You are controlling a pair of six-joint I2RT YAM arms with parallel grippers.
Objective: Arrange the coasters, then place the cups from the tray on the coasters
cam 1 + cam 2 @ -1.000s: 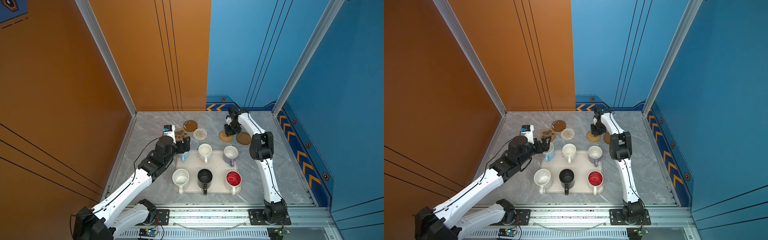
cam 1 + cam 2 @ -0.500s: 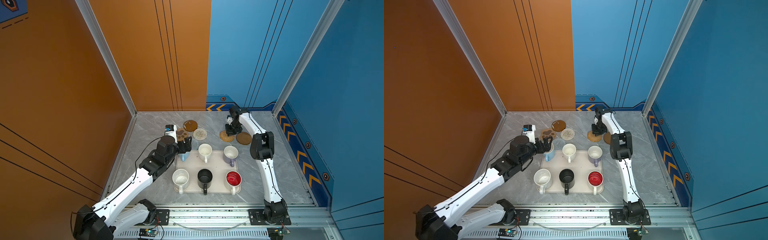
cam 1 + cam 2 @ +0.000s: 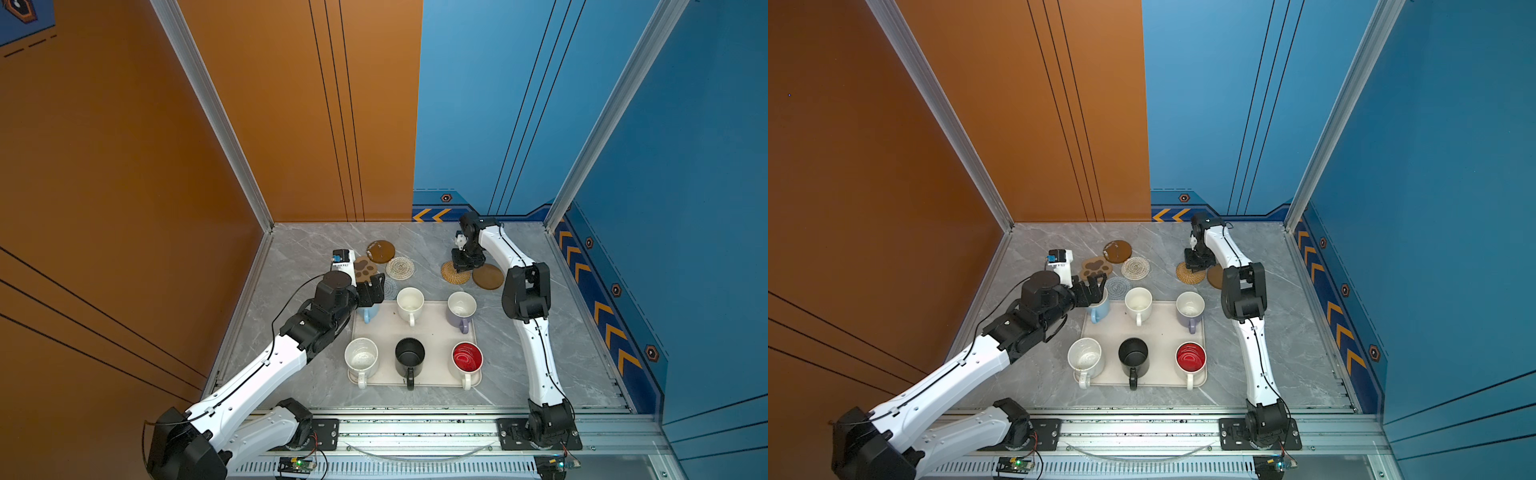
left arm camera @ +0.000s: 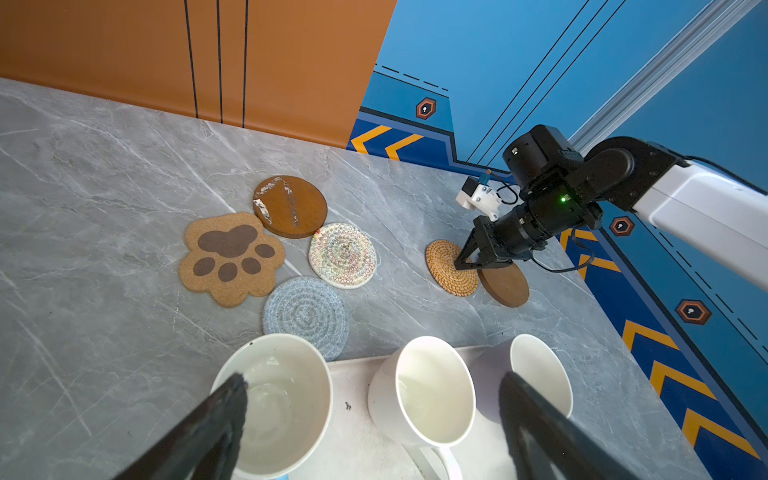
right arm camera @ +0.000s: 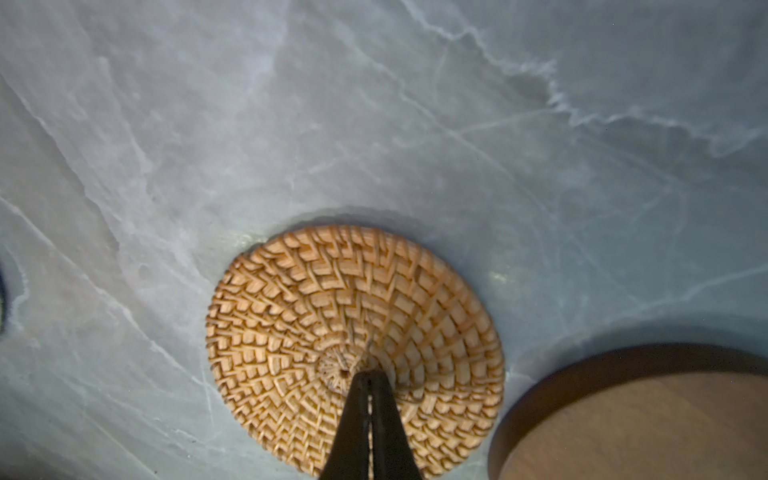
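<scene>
My right claw [image 5: 368, 376], pinched shut, presses its tip on the rattan coaster [image 5: 332, 299] at the tray's [image 3: 432, 328] 1 o'clock, I judge to slide it toward the wooden disc [image 5: 644, 415]. My left claw [image 4: 374, 379] hangs wide open over the blue mug [image 4: 282, 399] at 10 o'clock, ready to grasp.

left gripper [image 4: 374, 380] — fingers [image 4: 216, 428] spread wide | one over light blue mug [image 4: 286, 411] | right gripper [image 4: 462, 264] on rattan coaster [image 4: 441, 259]

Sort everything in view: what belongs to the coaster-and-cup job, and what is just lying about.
Job: scuffed brown disc, plain brown disc, paw coaster, woven white coaster, grey-blue coaster, rattan coaster; light blue mug, cream mug, lavender mug, speckled mug, black mug, red-inside mug; tray.

Not the job: marble tabletop, base rail; both are fixtures.
</scene>
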